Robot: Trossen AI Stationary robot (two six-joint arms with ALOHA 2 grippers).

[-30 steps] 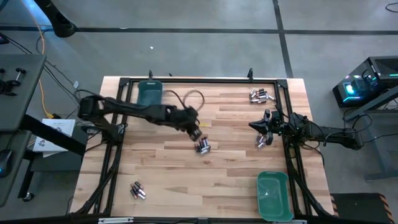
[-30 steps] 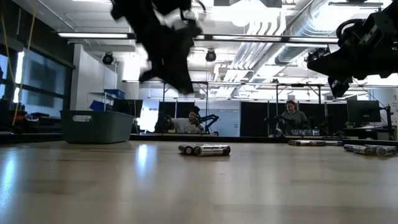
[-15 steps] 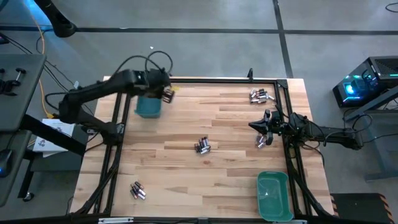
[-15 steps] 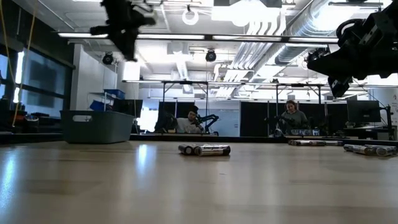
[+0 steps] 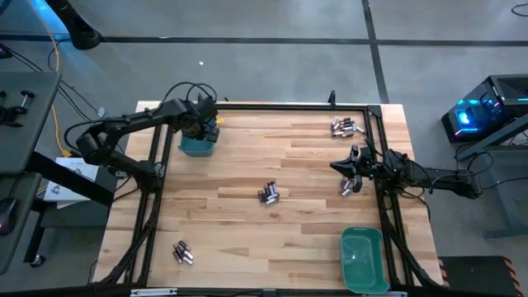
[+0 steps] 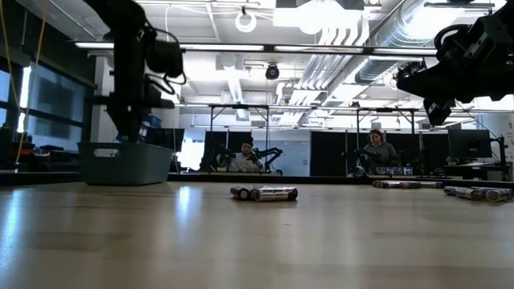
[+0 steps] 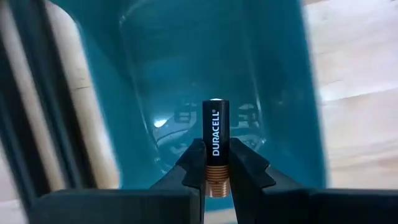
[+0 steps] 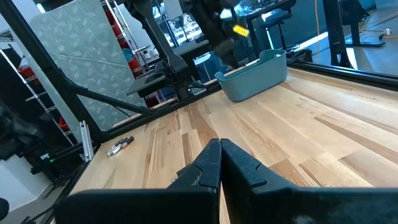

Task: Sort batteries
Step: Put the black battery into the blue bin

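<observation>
Left claw [image 7: 216,177] grips a Duracell battery [image 7: 216,140] roughly level above the teal bin [image 5: 198,143] at the surface's [image 5: 313,247] 11 o'clock corner; right claw [image 8: 219,163], closed and empty, waits at the 3 o'clock edge.

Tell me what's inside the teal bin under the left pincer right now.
The left pincer holds a black-and-copper battery over the teal bin. The visible floor shows only glare, no cells; the part behind the pincer is hidden.

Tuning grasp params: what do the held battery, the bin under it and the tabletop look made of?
Battery: glossy black wrap, copper-coloured band, likely metal can. Teal bin: smooth plastic, by its sheen. Table: light wood planks, visible grain. Left pincer holds the battery.
</observation>
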